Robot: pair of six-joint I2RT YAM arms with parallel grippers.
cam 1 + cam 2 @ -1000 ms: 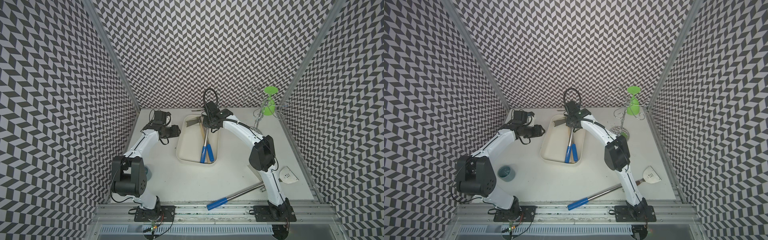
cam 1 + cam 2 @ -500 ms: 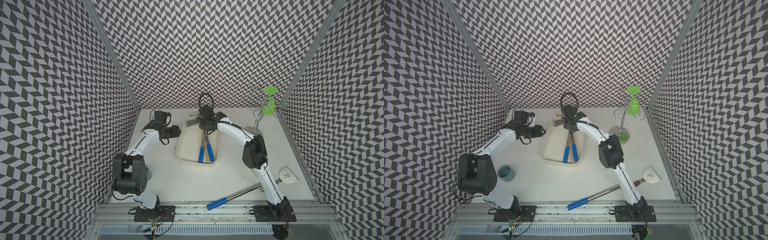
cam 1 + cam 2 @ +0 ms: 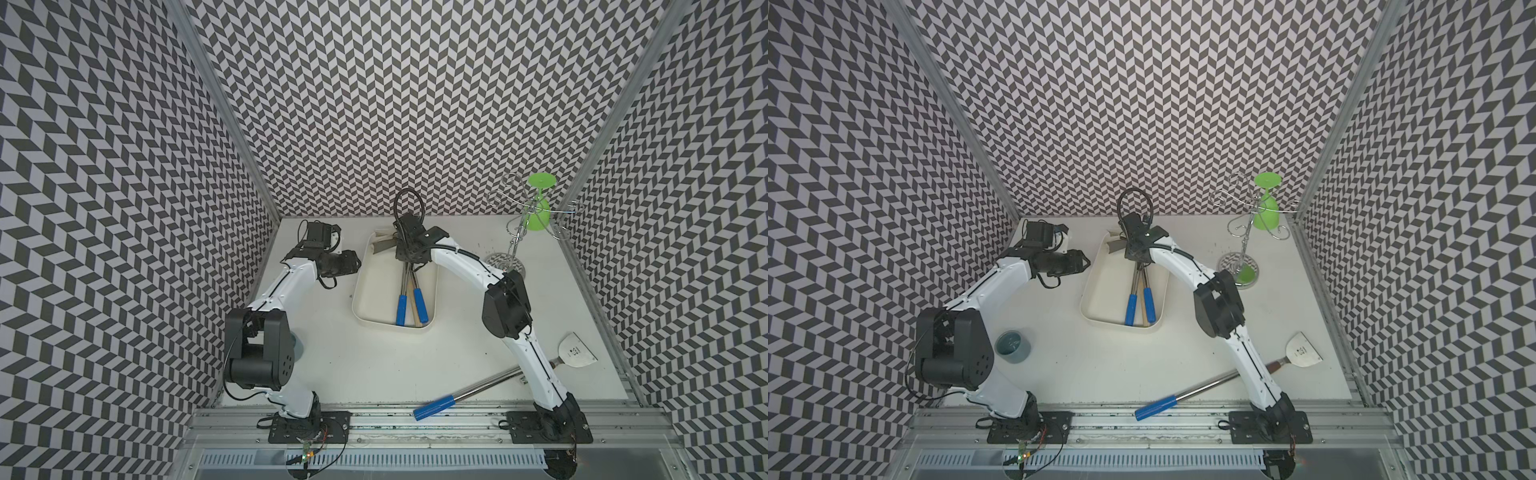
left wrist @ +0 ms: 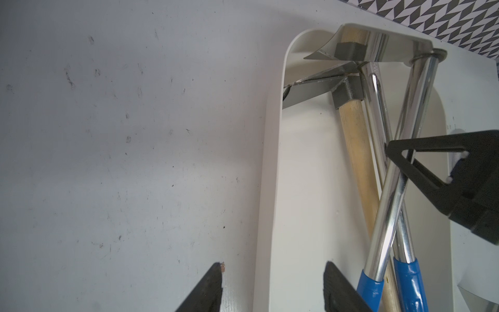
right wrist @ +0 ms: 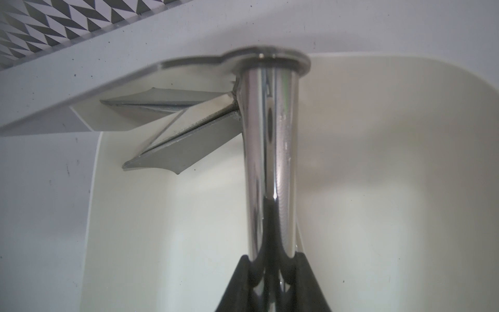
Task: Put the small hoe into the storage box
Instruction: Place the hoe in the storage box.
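Right wrist view: right gripper (image 5: 272,259) clamps the shaft of the small hoe (image 5: 270,162) inside the storage box (image 5: 405,162). Right arm (image 3: 469,266) arches in from five o'clock; left gripper (image 3: 353,262), parted and empty, hangs at the box's nine o'clock. Three hoes, one box.

The small hoe with the round silver shaft (image 5: 270,162) in my right gripper (image 5: 272,258) is mirror-polished chrome metal, and the gripper itself is matt black plastic. The cream-white rectangular storage box (image 4: 270,189) is smooth plastic with a soft sheen. The wooden-handled hoe (image 4: 356,151) shows pale bare wood and a dull grey metal socket. The white bench (image 4: 135,135) looks matt and scuffed.
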